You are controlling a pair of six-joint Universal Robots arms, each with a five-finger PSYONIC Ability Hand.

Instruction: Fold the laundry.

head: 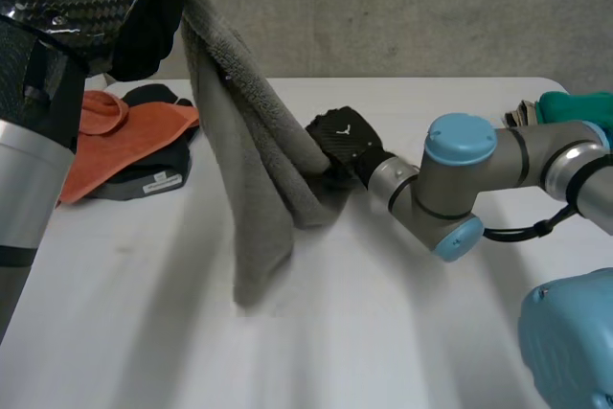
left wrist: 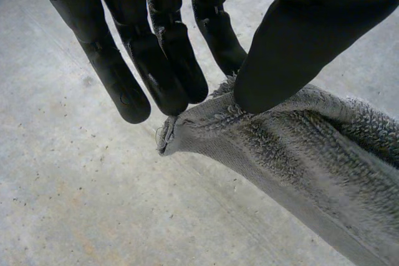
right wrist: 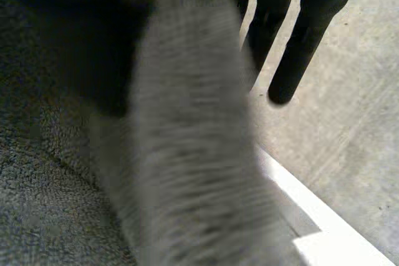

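Head view: left hand point(head: 146, 28) pinches grey towel point(head: 257, 189).

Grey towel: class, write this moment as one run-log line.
left robot hand: pinches grey towel corner, raised | right robot hand: at towel's hanging side | orange cloth: on table

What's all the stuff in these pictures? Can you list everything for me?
towel: one, grey, hanging over the table from the left hand
orange cloth: one, orange, on the table's far left side, lying on the black cloth
black cloth: one, black, under the orange cloth
green thing: one, green, by the table's far right corner; too little shows to name it
table: one, white
left hand: one, black, fingers and thumb pinching the towel's corner
right hand: one, black, against the towel lower down
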